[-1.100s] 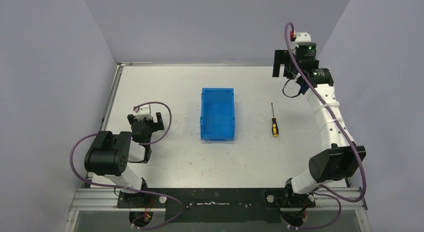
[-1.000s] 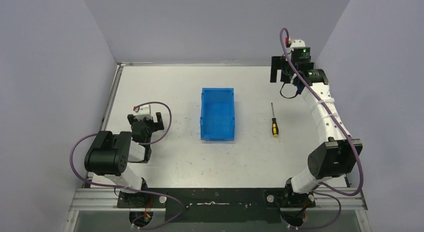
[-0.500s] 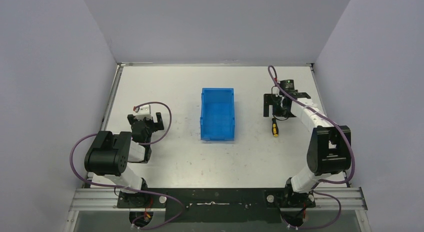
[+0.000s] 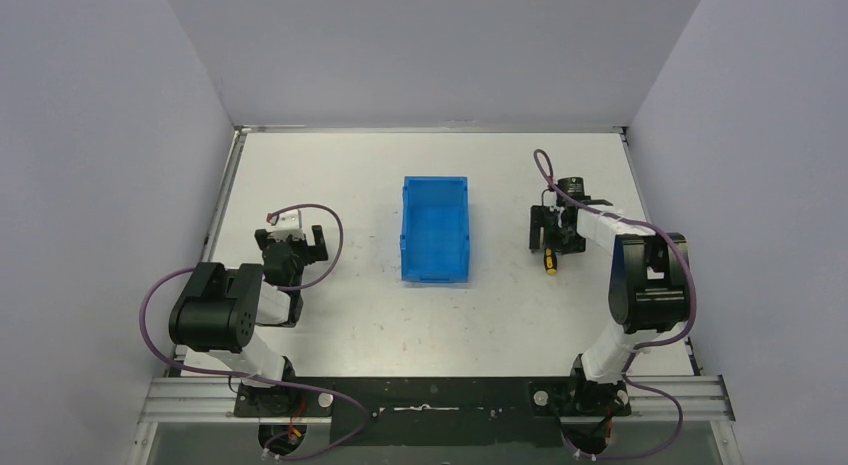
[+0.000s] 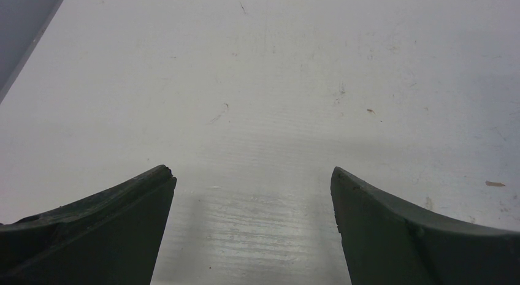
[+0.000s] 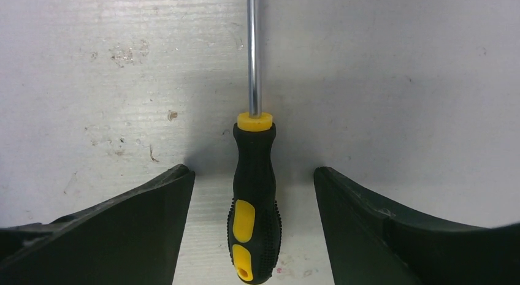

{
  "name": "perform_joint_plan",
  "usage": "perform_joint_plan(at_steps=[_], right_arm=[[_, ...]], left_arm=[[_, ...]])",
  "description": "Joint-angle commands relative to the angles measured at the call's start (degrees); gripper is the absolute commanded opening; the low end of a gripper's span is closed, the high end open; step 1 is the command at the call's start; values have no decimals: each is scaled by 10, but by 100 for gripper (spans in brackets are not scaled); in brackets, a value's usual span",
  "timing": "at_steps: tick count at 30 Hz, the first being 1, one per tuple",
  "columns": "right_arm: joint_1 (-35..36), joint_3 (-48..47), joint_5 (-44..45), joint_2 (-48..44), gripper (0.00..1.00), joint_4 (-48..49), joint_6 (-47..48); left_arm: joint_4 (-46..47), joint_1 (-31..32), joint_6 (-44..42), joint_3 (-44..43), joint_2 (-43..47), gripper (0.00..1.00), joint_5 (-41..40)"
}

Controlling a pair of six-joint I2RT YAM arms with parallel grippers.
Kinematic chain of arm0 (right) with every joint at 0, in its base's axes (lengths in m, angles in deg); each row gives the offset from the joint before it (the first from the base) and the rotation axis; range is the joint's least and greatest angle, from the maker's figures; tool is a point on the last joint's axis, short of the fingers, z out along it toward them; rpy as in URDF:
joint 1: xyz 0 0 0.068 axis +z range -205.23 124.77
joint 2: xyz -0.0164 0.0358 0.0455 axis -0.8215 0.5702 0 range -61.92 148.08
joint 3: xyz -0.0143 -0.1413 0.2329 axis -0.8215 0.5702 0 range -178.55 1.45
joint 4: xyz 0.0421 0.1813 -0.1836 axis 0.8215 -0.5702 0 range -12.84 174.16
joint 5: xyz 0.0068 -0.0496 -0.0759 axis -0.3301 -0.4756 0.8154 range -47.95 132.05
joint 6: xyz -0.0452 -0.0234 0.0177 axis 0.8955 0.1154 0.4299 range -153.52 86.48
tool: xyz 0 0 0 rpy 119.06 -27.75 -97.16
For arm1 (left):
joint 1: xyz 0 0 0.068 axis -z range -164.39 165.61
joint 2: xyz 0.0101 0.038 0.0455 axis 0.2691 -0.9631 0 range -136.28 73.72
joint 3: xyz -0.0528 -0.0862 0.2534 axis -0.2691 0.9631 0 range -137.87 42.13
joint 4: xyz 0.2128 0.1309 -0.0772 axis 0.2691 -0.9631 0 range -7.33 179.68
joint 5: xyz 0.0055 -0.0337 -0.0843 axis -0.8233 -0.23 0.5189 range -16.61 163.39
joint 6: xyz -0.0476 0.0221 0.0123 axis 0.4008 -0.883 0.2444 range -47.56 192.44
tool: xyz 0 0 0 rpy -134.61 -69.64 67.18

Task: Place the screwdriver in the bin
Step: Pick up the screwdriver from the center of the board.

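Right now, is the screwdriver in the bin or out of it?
Out. The screwdriver lies flat on the table, right of the empty bin, between the fingers of the open right gripper, touching neither.

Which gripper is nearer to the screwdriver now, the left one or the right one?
Right. The right gripper straddles the handle of the screwdriver, one finger on each side, gaps visible. The left gripper is over the table, on the other side of the bin.

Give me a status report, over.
Right pincer open, straddling screwdriver handle. Left pincer open, empty. Screwdriver flat on table, outside bin. Nothing between them.
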Motion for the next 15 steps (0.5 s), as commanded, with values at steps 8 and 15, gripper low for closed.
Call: perform_joint_plan(at_steps=[8,15], right_arm=[[-5,0,10,-1,34,24,-6],[-5,-28,19,-28,22,-4,-7]], left_arm=[[31,1,-3,-10,3,97,2],[31,1,-3,-10,3,97,2]])
